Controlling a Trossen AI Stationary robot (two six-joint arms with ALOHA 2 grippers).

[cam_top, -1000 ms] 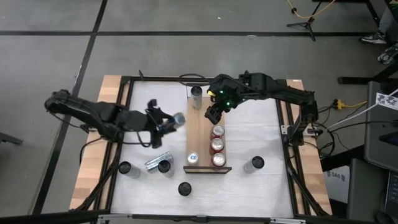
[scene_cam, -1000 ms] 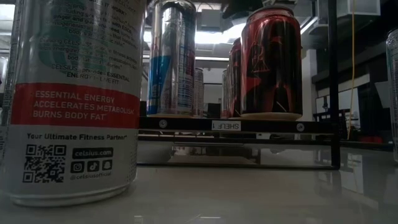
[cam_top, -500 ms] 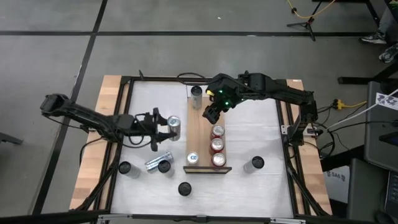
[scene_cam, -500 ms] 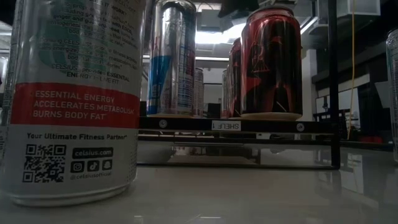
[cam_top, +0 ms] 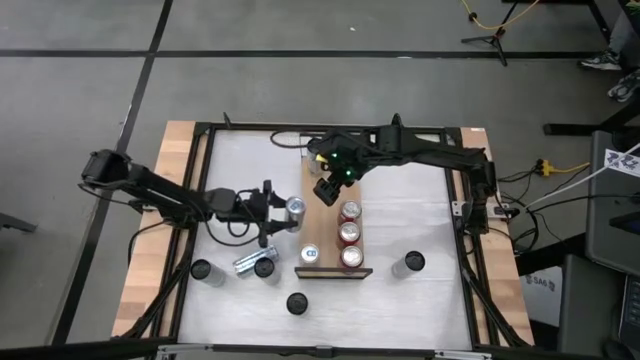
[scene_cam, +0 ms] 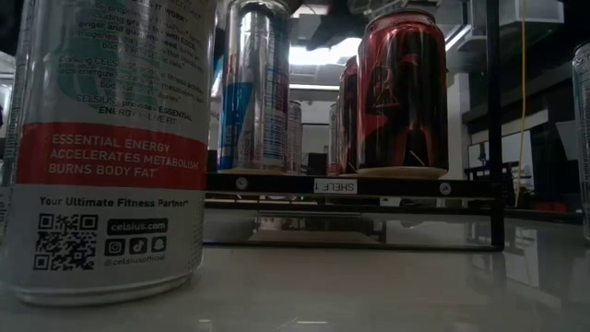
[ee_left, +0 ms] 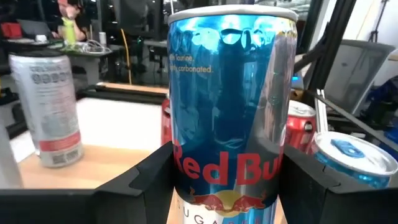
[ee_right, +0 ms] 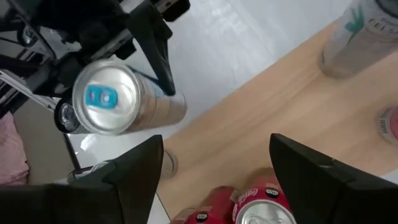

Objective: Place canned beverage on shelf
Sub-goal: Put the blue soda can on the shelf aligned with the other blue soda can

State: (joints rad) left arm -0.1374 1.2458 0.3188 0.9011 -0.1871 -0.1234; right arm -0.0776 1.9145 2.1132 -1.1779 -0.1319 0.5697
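Note:
The canned beverage, a blue and silver Red Bull can point(ee_left: 230, 106), stands upright in my left gripper point(cam_top: 285, 210), just left of the shelf point(cam_top: 325, 225), about halfway along it. The shelf is a light-brown plank with a dark lip at its near end. It carries three red cans point(cam_top: 349, 233) in a row, a blue-topped can point(cam_top: 310, 255) and a silver can point(ee_right: 364, 31) at the far end. My right gripper point(ee_right: 217, 180) hangs open above the shelf's far half, pointing slantwise down, with nothing between its fingers. My left gripper pinches the can's lower half point(ee_left: 186, 180) between its two fingers point(ee_left: 143, 183), one on each side of the round wall. The fingers come in level from the table's left. The can stands upright; it is held clear of the table.
On the white table left of the shelf lie one silver can on its side point(cam_top: 247, 263) and two upright dark-topped cans point(cam_top: 201, 270). Another stands near the front edge point(cam_top: 297, 302), and one to the right of the shelf point(cam_top: 408, 264). A large white can point(scene_cam: 111, 148) fills the left third of the low view.
My left gripper has come down and gone toward the shelf with the can. Its wrist has tipped to level, so the can, lying over before, now stands upright. My right gripper has shifted a little toward the table's left, over the shelf's left half.

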